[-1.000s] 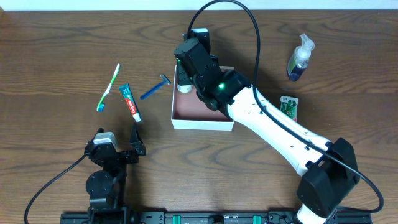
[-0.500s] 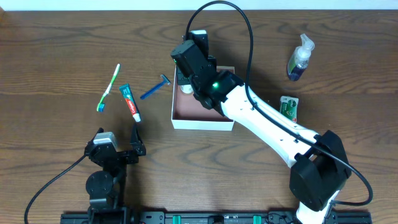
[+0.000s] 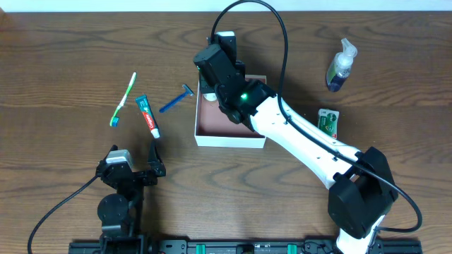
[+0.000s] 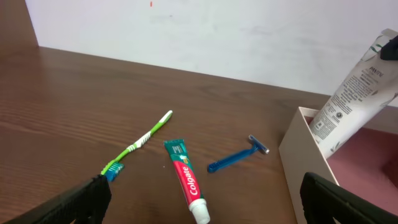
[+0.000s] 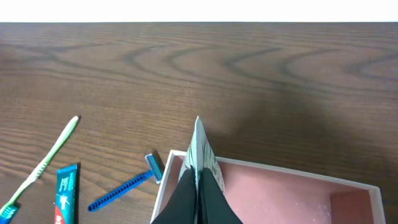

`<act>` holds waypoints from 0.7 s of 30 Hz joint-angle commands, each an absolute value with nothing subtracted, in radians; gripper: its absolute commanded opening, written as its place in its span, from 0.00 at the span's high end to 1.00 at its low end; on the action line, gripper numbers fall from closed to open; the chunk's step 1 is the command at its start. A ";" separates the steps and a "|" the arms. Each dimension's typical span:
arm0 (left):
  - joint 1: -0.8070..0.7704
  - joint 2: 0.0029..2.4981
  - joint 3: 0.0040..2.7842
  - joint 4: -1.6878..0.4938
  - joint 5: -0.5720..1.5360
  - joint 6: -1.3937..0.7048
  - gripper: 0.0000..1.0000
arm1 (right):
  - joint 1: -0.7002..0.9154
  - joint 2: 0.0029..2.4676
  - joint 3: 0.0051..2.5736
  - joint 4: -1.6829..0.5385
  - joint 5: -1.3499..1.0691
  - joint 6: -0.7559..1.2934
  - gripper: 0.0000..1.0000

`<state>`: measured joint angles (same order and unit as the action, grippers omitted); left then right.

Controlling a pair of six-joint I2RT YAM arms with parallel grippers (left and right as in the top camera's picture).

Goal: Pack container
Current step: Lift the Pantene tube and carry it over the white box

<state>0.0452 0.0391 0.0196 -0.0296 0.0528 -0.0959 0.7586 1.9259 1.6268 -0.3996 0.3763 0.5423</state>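
The container is a shallow square box with white walls and a pinkish inside, at the table's middle; it also shows in the left wrist view and the right wrist view. My right gripper is shut on a white tube. It holds the tube tilted, with the lower end inside the box's far left corner. My left gripper is open and empty near the front edge, facing the toiletries.
Left of the box lie a blue razor, a red and green toothpaste tube and a green toothbrush. A spray bottle and a green packet lie to the right.
My right arm has shifted a little left with the tube. The tube's lower end, seen in the box corner before, still shows next to the gripper. The left arm has not moved.
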 commanded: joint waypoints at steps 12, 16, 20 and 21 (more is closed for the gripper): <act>0.048 0.037 0.004 -0.067 0.045 -0.083 0.02 | 0.767 2.007 1.641 -0.358 0.410 0.580 0.98; 0.048 0.037 0.004 -0.067 0.045 -0.083 0.02 | 0.769 2.012 1.641 -0.340 0.403 0.580 0.96; 0.048 0.037 0.004 -0.067 0.045 -0.083 0.02 | 0.770 2.012 1.641 -0.324 0.400 0.579 0.64; 0.048 0.037 0.004 -0.067 0.045 -0.083 0.02 | 0.770 2.012 1.641 -0.321 0.399 0.579 0.57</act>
<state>0.0452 0.0391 0.0196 -0.0299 0.0525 -0.0959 0.7586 1.9930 1.6371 -0.3233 0.3931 0.5716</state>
